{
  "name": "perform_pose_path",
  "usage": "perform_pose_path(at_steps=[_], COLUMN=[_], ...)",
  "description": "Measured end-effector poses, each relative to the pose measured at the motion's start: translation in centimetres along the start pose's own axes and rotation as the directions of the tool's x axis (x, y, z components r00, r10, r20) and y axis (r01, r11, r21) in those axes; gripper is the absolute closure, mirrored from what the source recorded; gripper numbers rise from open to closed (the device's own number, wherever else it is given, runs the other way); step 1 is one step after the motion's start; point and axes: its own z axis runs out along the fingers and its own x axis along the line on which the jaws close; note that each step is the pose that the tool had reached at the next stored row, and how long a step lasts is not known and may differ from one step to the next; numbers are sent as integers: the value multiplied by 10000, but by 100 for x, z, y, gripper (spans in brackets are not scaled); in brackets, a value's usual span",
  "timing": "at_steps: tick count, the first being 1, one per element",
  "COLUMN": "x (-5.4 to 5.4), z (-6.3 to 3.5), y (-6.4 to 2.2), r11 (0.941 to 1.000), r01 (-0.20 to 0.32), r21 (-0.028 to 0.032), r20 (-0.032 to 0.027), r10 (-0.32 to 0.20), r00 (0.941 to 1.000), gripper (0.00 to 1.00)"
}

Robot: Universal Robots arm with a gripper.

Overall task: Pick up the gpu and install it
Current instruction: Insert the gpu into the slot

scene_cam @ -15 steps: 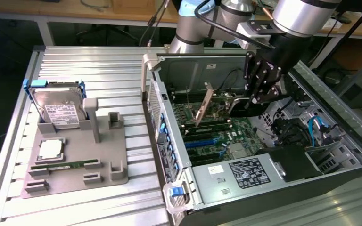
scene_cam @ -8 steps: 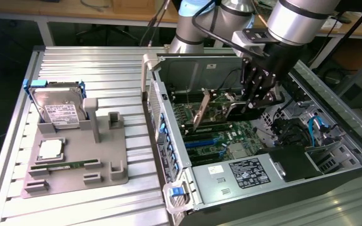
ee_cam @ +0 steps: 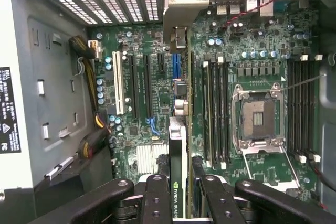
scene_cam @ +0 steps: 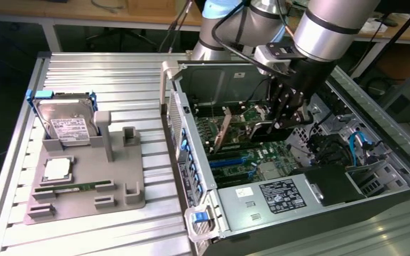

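The gpu is a thin dark card seen edge-on in the wrist view, running from between my fingers to its silvery bracket at the case's rear wall. My gripper is shut on it, with one finger on each side. In the exterior view my gripper reaches down into the open computer case and holds the gpu upright over the green motherboard. The card lies in line with the expansion slots. Whether its edge sits in a slot I cannot tell.
On the exterior view's left, a grey fixture holds a silver hard drive in a blue frame, a processor chip and a green memory stick. Inside the case lie the empty processor socket, memory slots, cables and the power supply.
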Motion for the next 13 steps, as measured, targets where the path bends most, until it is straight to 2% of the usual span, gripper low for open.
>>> perform_pose_path(at_steps=[13], x=[5], z=[247], y=[96], r11=[9999], r01=[121], r21=[0], r20=[1], r10=[-121], r00=[9999], gripper=[73])
